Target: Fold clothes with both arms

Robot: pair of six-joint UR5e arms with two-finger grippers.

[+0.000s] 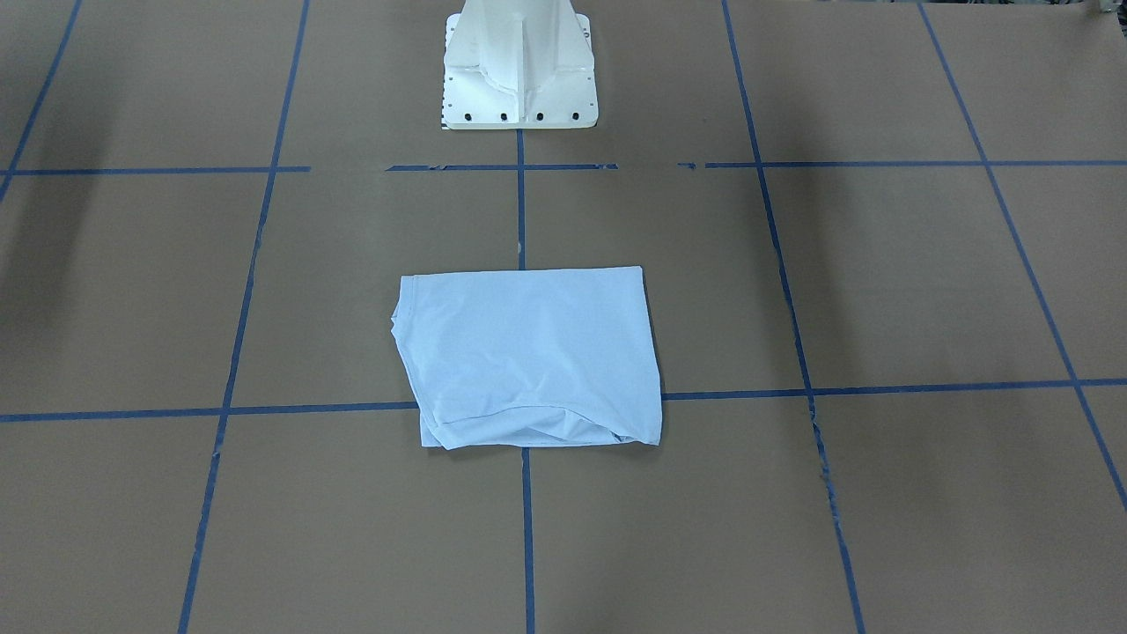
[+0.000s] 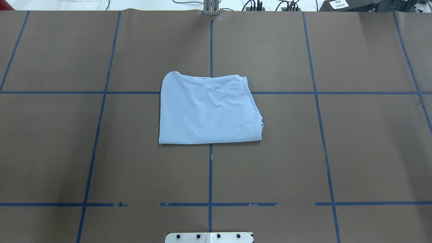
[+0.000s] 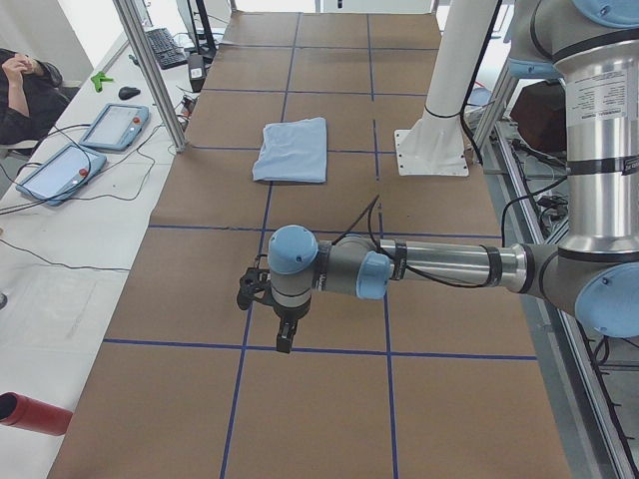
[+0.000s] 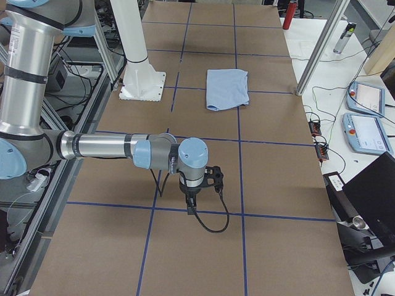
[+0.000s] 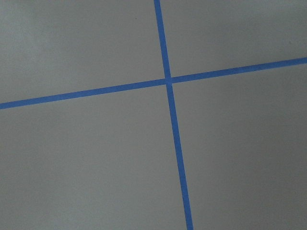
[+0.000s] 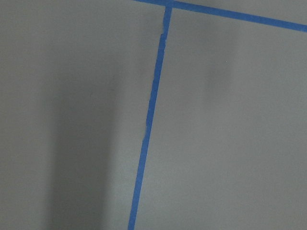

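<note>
The T-shirt (image 1: 528,352) lies flat mid-tabletop, folded into a rough rectangle of soft, pale blue knit. It sits in front of the white pedestal (image 1: 519,70), over a crossing of tape lines. Its top layer is smooth. The edge far from the pedestal is rumpled, with a stitched hem curving across it.

The tabletop (image 1: 880,264) is covered in matte brown paper, gridded with blue tape (image 5: 168,79) that is chipped in places.

Both arms are grey metal tubes with light-blue round caps. Each reaches out at 1 end of the tabletop, well apart from the shirt. The left tool (image 3: 285,339) and right tool (image 4: 190,198) point down well above bare paper. I cannot tell whether their fingers are apart or together.
</note>
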